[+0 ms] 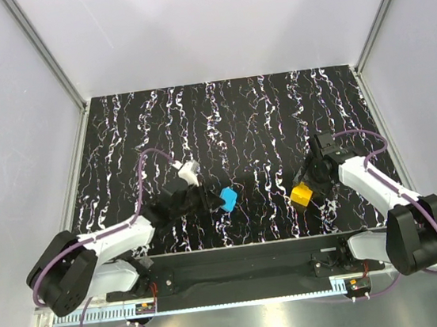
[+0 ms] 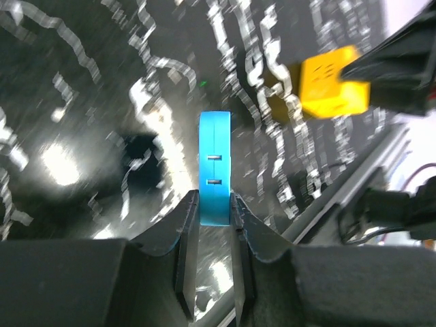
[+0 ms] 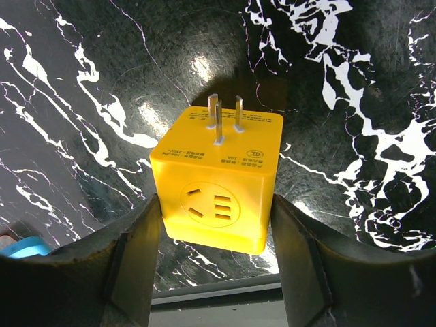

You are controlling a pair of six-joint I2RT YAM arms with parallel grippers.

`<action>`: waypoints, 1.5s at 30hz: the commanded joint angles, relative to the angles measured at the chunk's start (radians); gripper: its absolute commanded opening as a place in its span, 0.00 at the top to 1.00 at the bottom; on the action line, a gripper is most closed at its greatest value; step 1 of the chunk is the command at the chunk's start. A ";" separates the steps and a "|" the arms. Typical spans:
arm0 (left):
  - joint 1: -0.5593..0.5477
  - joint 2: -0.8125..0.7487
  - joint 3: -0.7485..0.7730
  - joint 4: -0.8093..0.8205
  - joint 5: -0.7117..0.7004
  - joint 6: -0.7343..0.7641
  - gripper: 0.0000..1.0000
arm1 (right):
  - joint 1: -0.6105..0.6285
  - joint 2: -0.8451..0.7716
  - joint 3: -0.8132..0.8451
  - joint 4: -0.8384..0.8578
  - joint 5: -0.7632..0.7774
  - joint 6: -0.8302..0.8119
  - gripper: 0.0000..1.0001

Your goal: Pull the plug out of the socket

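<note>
My left gripper (image 1: pixel 212 200) is shut on a blue plug (image 1: pixel 228 199). In the left wrist view the blue plug (image 2: pixel 214 167) stands on edge between my fingertips (image 2: pixel 191 211), with two small metal marks on its face. My right gripper (image 1: pixel 307 186) is shut on a yellow socket cube (image 1: pixel 301 195). In the right wrist view the cube (image 3: pixel 218 184) sits between both fingers (image 3: pixel 139 245), with three metal pins on top and socket holes facing the camera. Plug and cube are apart, with a gap of table between them.
The black, white-veined tabletop (image 1: pixel 237 121) has white walls on three sides. A purple cable (image 1: pixel 141 173) loops over the left arm and another (image 1: pixel 367 136) over the right. A metal rail (image 1: pixel 237 249) runs along the near edge.
</note>
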 commanded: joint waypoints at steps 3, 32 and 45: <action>0.022 -0.027 -0.042 -0.010 -0.021 -0.015 1.00 | 0.004 0.014 -0.053 -0.049 0.096 -0.046 1.00; 0.048 -0.222 -0.009 -0.297 -0.220 0.006 0.32 | 0.007 -0.018 -0.059 -0.032 0.074 -0.057 1.00; 0.046 -0.523 0.010 -0.490 -0.193 0.025 0.29 | 0.122 0.112 0.181 0.009 0.179 -0.189 1.00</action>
